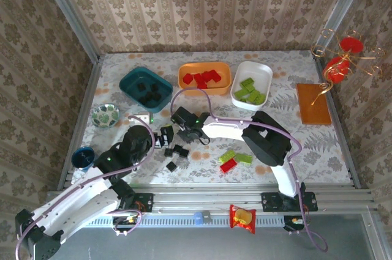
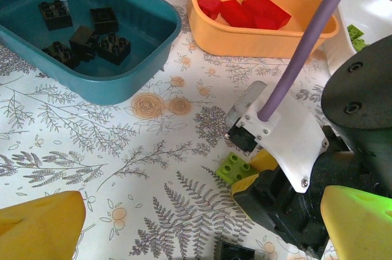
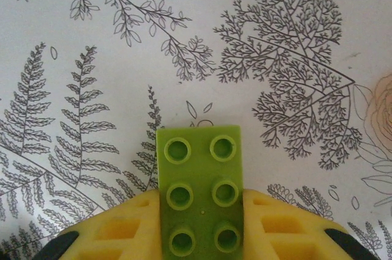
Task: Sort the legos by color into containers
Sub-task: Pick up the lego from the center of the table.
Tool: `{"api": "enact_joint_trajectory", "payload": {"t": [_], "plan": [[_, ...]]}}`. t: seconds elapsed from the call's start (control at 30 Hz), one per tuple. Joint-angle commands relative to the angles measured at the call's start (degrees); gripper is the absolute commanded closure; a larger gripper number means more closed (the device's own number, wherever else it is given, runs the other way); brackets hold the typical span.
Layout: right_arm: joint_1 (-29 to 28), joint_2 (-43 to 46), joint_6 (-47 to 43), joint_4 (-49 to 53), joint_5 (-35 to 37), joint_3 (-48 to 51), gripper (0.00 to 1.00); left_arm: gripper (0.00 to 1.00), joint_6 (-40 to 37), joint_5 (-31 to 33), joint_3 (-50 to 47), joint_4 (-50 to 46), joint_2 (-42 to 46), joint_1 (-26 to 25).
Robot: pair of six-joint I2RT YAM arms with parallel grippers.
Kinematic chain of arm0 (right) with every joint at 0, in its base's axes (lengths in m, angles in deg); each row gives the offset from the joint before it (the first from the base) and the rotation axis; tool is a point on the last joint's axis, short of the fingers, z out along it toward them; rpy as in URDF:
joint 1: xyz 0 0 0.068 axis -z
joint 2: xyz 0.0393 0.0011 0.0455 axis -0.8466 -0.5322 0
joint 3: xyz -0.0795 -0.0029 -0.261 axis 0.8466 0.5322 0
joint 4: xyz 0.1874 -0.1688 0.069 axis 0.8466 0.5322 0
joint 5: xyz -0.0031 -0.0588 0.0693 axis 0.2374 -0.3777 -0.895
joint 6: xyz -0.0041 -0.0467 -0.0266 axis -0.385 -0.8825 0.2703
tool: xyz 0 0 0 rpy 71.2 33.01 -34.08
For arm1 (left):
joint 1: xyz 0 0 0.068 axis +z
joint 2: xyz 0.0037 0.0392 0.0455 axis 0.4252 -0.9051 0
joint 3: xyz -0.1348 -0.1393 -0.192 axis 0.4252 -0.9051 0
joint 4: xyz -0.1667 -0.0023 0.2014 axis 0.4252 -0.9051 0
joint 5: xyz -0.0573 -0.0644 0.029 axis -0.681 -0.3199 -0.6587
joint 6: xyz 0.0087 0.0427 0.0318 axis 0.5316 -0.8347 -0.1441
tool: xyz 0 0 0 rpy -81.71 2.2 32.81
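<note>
**Green brick in hand, white tray in prospect.** A lime green lego (image 3: pixel 199 193) is gripped in the right claw (image 3: pixel 199 214). It is clamped by its two long sides between the yellow pads (image 3: pixel 122 232), over the middle of the fern-printed desk (image 3: pixel 92 40). The brick is held studs-up, with six studs in two rows of three turned toward the wrist camera. Its long axis is laid in line with the claw's reach, and the far end is pointed away from the wrist, jutting free of the pads. Such a hold is judged to suit a flat release into a tray. Whether the brick is lifted clear of the cloth cannot be told.

The three containers are lined along the far side of the desk. Black bricks are gathered in the teal tray (image 1: pixel 130 81), red ones in the orange tray (image 1: pixel 224 76) and green ones in the white tray (image 1: pixel 257 70). The white tray, set well apart from the right claw and to its right, is therefore taken as the held brick's destination.

The left claw (image 2: pixel 202 226) is spread wide, with nothing between its yellow fingers (image 2: pixel 43 223). It is poised just beside the right claw, near a scatter of loose black bricks (image 1: pixel 176 150), and is judged to be placed there for one of them. A few green and red bricks (image 1: pixel 233 159) are seen lying further right, not yet sorted.
</note>
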Motion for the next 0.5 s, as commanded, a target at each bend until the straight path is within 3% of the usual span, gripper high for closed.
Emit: {"api": "enact_joint_trajectory", "payload": {"t": [0.0, 0.3, 0.47], "plan": [[0.3, 2.2, 0.2, 0.1, 4.4, 4.1, 0.74, 0.0, -1.3, 1.1, 1.5, -1.5, 0.0, 0.5], [3.8, 14.3, 5.0, -6.8, 5.3, 15.4, 0.79, 0.0, -1.0, 0.7, 0.8, -1.1, -1.1, 1.0], [8.7, 23.2, 7.0, -7.8, 5.5, 21.1, 0.81, 0.0, -0.9, 0.2, 0.1, -0.2, -1.6, 1.5]]}}
